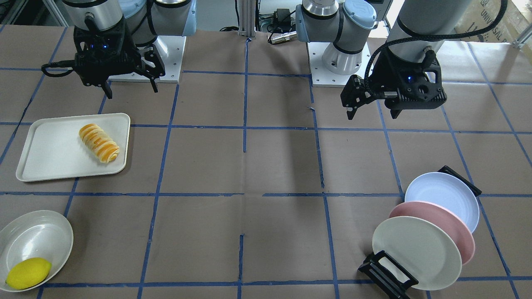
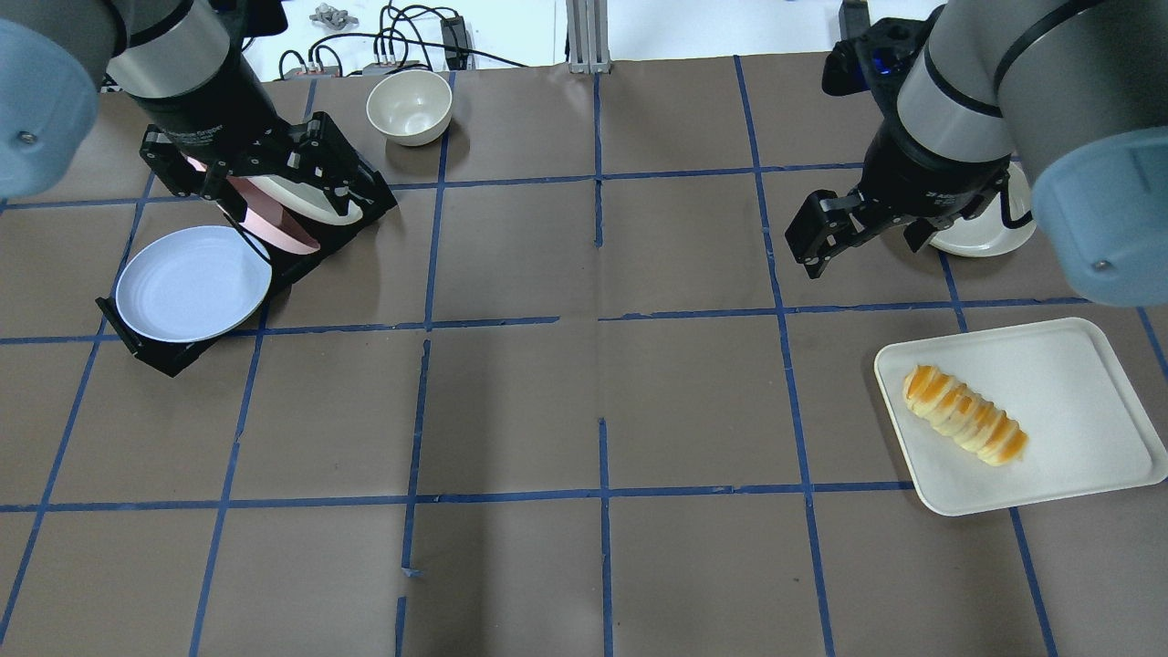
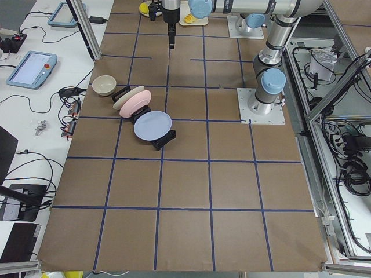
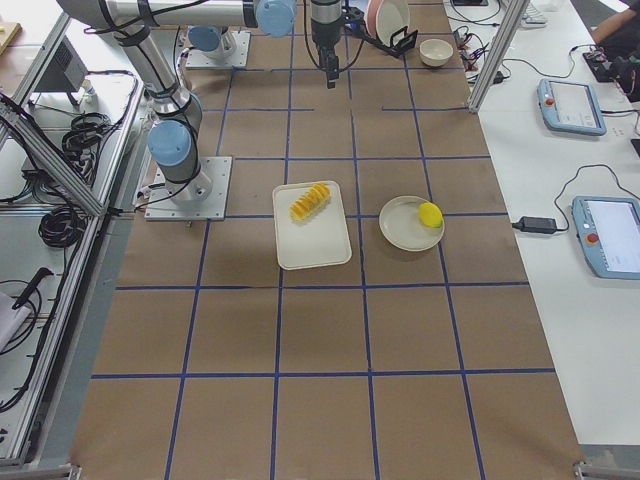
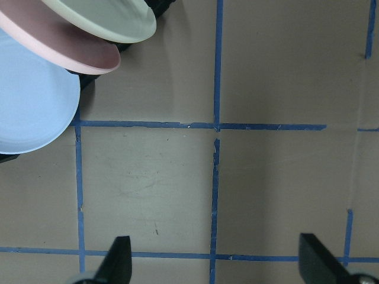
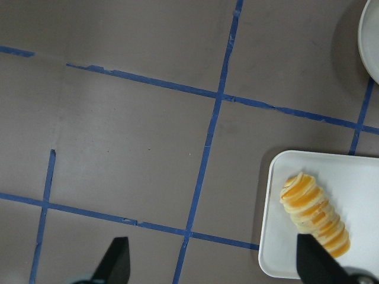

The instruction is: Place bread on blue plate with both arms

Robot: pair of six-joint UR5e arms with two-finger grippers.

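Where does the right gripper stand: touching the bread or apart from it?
Apart. The overhead view shows the right gripper open, with bare table paper between its fingertips and the bread lying on the white tray.

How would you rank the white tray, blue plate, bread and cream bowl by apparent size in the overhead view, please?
1. white tray
2. blue plate
3. bread and cream bowl: about alike; the bowl sits farther away, so unranked.

The bread (image 1: 99,143), left of frame, is striped orange and pale cream on a white tray (image 1: 45,158). Lower right, the blue plate (image 1: 447,199) is pale lavender-blue, its neighbours a pink plate (image 1: 459,236) and a cream-white plate (image 1: 415,257).
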